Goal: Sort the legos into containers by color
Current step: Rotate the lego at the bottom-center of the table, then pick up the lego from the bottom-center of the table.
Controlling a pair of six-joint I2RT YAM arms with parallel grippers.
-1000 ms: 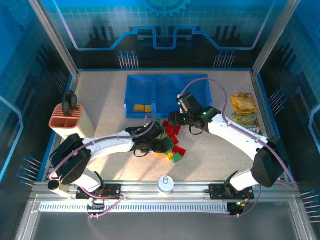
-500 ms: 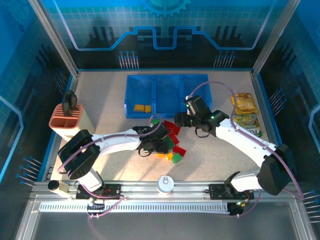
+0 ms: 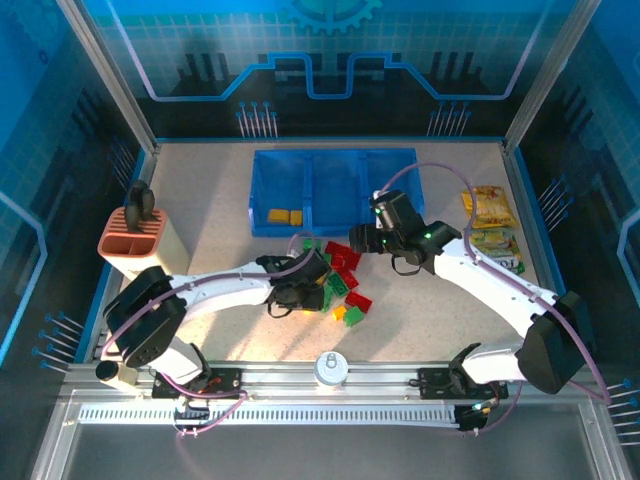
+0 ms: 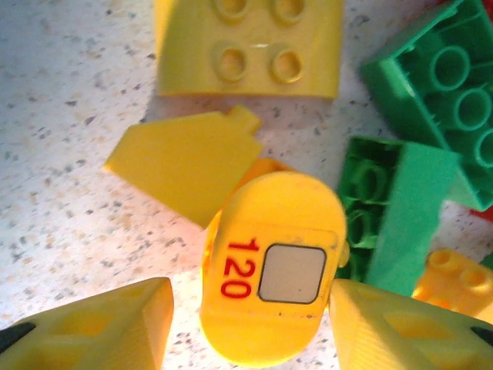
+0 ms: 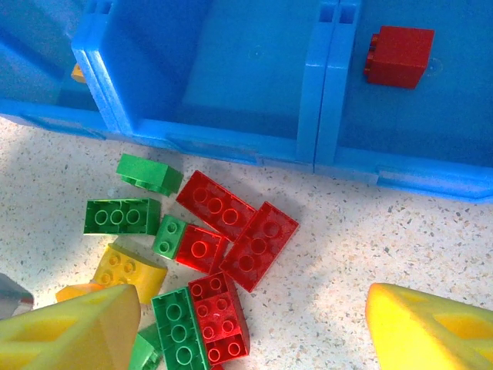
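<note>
A: Left wrist view, first entry?
B: Left gripper: fingers standing apart, flanking a rounded yellow brick marked 120, with a sliver of table showing on one side.
A: Right wrist view?
B: Right gripper: fingers spreading wide, holding nothing, hanging over loose legos lying just beside the blue tray. One red brick is sitting in its right compartment.

Three tray compartments; two yellow bricks, one red brick inside; two snack packets.
</note>
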